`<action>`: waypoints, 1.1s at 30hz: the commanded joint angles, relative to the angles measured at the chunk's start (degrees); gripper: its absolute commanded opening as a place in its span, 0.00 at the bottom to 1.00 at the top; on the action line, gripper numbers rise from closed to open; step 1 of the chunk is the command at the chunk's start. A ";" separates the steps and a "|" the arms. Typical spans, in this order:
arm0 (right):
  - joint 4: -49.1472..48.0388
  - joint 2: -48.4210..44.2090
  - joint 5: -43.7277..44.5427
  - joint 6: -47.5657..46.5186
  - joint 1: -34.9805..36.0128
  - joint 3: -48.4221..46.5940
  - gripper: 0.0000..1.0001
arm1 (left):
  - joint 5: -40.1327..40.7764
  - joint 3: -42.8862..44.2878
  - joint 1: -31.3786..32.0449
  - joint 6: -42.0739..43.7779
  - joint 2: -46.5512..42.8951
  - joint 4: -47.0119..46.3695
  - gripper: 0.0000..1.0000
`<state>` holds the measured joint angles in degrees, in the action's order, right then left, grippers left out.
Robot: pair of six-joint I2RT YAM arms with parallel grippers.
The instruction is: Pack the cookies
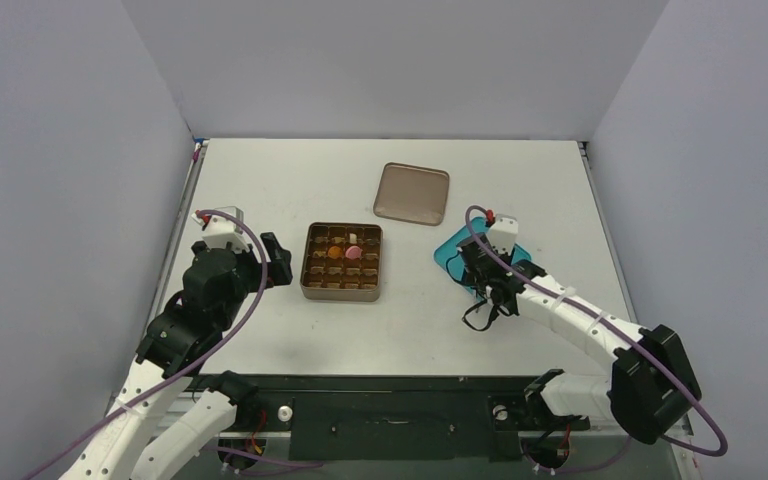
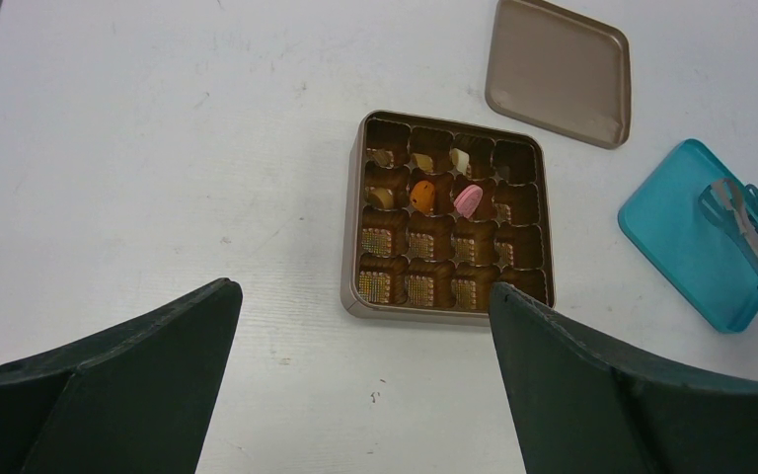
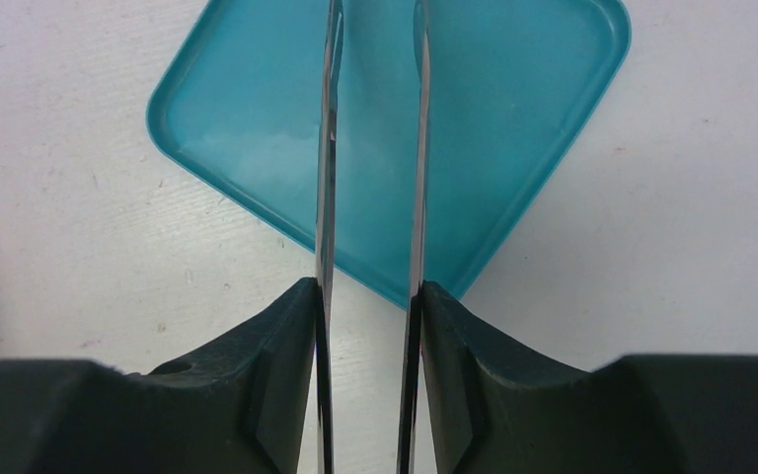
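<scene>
Right gripper (image 3: 367,296): clamped on metal tongs (image 3: 326,197), blades parted, over teal plate (image 3: 513,118).
Left gripper (image 2: 362,289): spread wide, empty, near tin (image 2: 350,247).
Cookies (image 2: 422,194): tin's far cells.
Lid (image 2: 558,69): far-right, apart.

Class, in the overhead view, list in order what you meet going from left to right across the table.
left gripper → brown gridded tin holding the cookies → loose lid → teal plate. The right gripper, holding metal tweezers, overlaps the plate, so it is left out of the order.
</scene>
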<state>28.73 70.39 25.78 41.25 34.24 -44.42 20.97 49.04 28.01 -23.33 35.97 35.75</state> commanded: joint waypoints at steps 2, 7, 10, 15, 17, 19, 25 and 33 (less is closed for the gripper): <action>-5.38 1.35 -0.86 2.86 -1.13 2.65 0.39 | -0.09 0.43 -0.24 0.30 0.07 -2.72 0.97; -7.75 3.43 -1.99 3.67 -1.60 4.47 0.42 | -0.10 0.36 -0.24 0.29 0.11 -2.73 0.97; -8.60 5.58 -2.53 4.35 -1.68 4.94 0.45 | -0.02 0.42 -0.24 0.30 0.07 -2.71 0.97; -9.99 6.87 -3.26 5.00 -1.66 5.85 0.46 | 0.21 0.40 -0.24 0.31 0.15 -2.61 0.97; -10.10 6.99 -3.29 5.08 -1.71 5.97 0.48 | 0.18 0.44 -0.24 0.31 0.22 -2.63 0.97; -10.00 6.96 -3.16 5.11 -1.67 6.01 0.50 | 0.16 0.45 -0.24 0.37 0.24 -2.63 0.97; -8.26 6.17 -1.73 5.19 -1.72 5.38 0.56 | 0.17 0.45 -0.25 0.32 0.08 -2.67 0.97; -4.08 3.29 0.93 4.39 -1.71 2.42 0.60 | 0.05 0.44 -0.24 0.31 -0.26 -2.69 0.97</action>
<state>22.79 76.99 23.51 45.69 32.95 -38.74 20.97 49.04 28.01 -23.33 36.07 35.75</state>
